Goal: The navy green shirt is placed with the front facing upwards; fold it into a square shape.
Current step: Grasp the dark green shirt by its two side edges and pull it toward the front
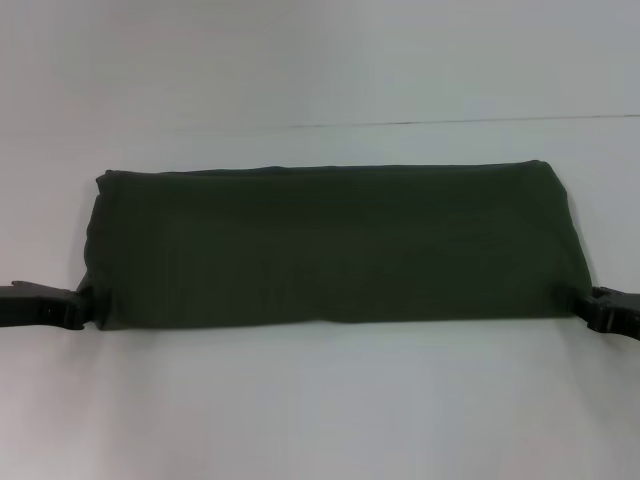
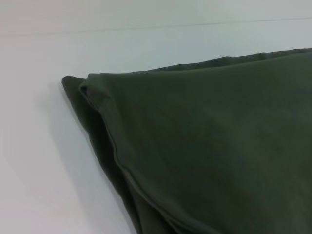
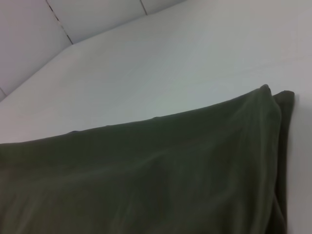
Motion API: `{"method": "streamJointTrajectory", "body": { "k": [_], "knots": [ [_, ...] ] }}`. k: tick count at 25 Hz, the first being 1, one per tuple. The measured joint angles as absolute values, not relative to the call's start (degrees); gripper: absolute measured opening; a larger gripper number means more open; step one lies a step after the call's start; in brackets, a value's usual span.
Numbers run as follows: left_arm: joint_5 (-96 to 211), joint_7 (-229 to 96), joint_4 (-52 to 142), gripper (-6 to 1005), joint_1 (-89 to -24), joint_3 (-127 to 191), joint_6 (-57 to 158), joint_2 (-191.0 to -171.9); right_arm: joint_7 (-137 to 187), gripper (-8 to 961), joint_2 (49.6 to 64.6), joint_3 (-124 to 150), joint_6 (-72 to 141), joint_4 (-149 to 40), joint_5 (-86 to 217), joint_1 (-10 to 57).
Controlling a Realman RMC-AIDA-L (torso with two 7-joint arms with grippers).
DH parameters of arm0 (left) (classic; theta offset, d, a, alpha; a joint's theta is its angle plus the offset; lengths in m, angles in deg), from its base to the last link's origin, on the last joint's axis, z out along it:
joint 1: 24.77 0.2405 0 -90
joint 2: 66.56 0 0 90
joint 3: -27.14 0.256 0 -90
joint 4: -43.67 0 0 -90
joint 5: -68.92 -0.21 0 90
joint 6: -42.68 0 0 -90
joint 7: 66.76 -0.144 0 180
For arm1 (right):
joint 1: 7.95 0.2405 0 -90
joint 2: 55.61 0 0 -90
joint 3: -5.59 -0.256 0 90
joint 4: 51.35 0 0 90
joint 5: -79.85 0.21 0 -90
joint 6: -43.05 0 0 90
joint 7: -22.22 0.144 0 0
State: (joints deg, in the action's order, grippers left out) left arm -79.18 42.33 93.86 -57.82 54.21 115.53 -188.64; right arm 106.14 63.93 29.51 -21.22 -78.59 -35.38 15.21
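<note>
The navy green shirt [image 1: 330,245] lies on the white table [image 1: 320,410] as a long, flat band folded over itself, running left to right, with no lettering showing. My left gripper [image 1: 82,305] sits low at the band's near left corner, touching the cloth. My right gripper [image 1: 594,303] sits the same way at the near right corner. In the left wrist view the shirt [image 2: 209,146] shows stacked layers and a hemmed edge close up. The shirt [image 3: 146,175] fills the lower part of the right wrist view, ending in a folded corner.
The white table surface stretches on all sides of the shirt, with a thin seam line [image 1: 450,122] across it behind the cloth. Panel joints [image 3: 58,22] show at the far edge in the right wrist view.
</note>
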Motion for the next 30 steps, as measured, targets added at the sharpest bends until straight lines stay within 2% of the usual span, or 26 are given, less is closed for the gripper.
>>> {"method": "streamJointTrajectory", "body": {
  "k": [2,10,17,22,30],
  "knots": [
    [-79.17,42.05,93.93,75,-57.79,54.21,115.55,-188.68,106.11,267,63.92,29.57,-21.22,-78.59,-35.38,15.26],
    [-79.17,40.72,94.21,76,-57.42,54.21,115.83,-188.82,105.91,62,63.92,29.93,-21.43,-78.59,-35.37,15.26],
    [-79.19,39.6,96.75,76,-55.76,53.86,118.2,-189.16,104.04,21,64.03,29.91,-24.68,-78.52,-35.21,14.34],
    [-77.67,36.65,102.04,76,-52.59,53.73,120.82,-190.48,101.34,22,64.06,28.5,-28.26,-78.45,-34.48,12.23],
    [-76.14,33.43,104.16,75,-50.04,51.62,126.11,-190.46,99.41,21,64.06,27.15,-32.29,-78.54,-34.26,9.27]
  ]
}}
